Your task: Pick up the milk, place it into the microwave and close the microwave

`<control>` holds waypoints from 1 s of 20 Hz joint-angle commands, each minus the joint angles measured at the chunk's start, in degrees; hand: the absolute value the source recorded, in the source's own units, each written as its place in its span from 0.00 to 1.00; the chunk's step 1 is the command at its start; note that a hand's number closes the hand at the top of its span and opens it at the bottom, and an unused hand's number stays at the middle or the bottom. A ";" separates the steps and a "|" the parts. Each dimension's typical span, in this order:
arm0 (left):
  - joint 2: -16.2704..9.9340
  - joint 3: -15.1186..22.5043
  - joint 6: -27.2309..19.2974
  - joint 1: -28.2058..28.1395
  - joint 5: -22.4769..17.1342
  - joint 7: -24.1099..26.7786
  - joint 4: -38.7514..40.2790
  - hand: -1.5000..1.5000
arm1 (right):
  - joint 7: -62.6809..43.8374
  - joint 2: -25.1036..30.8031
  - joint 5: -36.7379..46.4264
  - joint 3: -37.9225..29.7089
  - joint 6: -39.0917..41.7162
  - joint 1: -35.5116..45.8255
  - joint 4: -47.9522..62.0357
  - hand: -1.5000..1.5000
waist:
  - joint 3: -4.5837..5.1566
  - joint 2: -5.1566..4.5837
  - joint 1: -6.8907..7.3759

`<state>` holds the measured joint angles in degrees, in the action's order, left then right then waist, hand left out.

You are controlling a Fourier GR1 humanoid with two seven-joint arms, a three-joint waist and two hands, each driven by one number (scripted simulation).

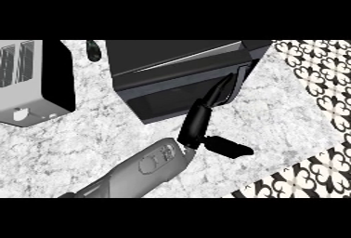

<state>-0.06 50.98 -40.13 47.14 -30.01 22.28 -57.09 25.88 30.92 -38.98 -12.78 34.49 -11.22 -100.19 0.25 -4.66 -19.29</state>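
I cannot see the milk anywhere on the worktop, so I judge it already sits inside the black box-shaped microwave [179, 69], hidden behind its dark door [182, 95]; that would explain why nothing is being carried now. The door looks nearly shut, its face turned toward me, with only a thin pale line along the top edge where a gap might remain. My black hand [205, 118] on the grey forearm [137, 172] reaches up from the lower edge, its fingers [221, 90] stretched long and straight against the right end of the door, thumb splayed out to the side over the worktop, holding nothing. I read that flat, extended pose as a push, since pressing on the free end of the door swings it home most easily. Which arm this is I take to be the left; the other hand does not show at all. Beyond the microwave, a silver slotted toaster [24, 83] stands at the far left on the white marbled worktop [82, 135], well apart, and a small dark object [93, 49] lies between them near the back.
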 commanded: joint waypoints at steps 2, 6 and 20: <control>0.06 -0.97 -0.88 3.26 -2.92 1.31 2.46 0.00 | -0.87 1.53 -2.37 -0.03 1.57 1.68 0.18 0.00 | -0.07 -0.58 -1.58; 0.06 -1.23 -1.31 5.46 -4.40 2.51 4.34 0.00 | -1.83 2.10 -3.67 0.31 1.90 2.41 0.23 0.00 | -0.14 -0.91 -2.54; 0.05 -0.80 -2.40 8.27 -9.71 6.32 7.82 0.00 | -3.94 5.51 -7.52 -1.28 2.80 5.13 1.61 0.00 | -0.28 -1.10 -3.97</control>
<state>-0.17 51.66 -42.68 52.43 -37.97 28.91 -51.79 22.18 35.75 -45.70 -13.72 36.70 -6.57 -99.30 0.12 -5.50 -22.97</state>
